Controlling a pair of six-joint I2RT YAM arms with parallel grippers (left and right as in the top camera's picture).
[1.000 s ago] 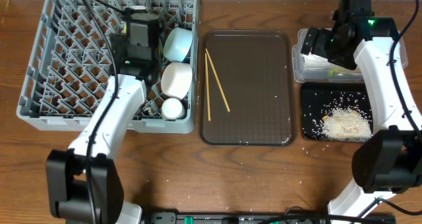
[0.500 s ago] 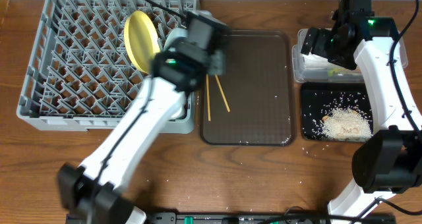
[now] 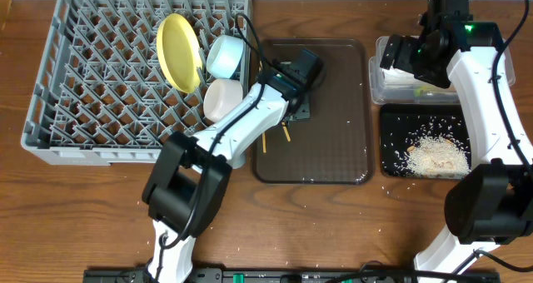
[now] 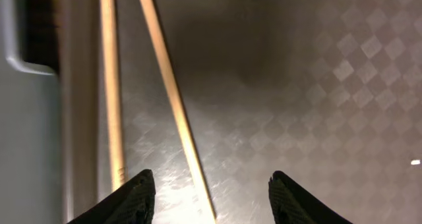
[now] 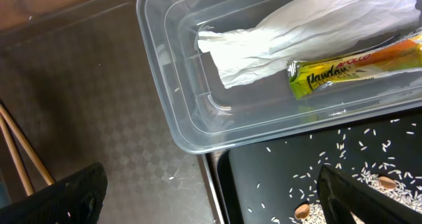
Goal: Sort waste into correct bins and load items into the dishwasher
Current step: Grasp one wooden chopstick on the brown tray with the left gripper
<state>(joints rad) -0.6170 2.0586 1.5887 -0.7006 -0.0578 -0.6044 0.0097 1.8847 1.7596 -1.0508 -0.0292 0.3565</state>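
Two chopsticks (image 4: 173, 95) are left on the brown tray (image 3: 333, 108) at centre, only one of them between the parted, empty jaws of the left gripper (image 4: 212, 184); plate (image 3: 179, 52) and bowls (image 3: 225, 57) are racked upper left, napkin (image 5: 297, 33) and wrapper (image 5: 349, 62) binned upper right beneath the wide-open right gripper (image 5: 214, 191).

Overhead: the left arm (image 3: 241, 125) covers most of the chopsticks (image 3: 263, 145); the right arm (image 3: 475, 75) covers much of the tub (image 3: 387, 91). Right wrist: the napkin (image 5: 297, 33) and wrapper (image 5: 349, 62) are cut off at the frame edge.
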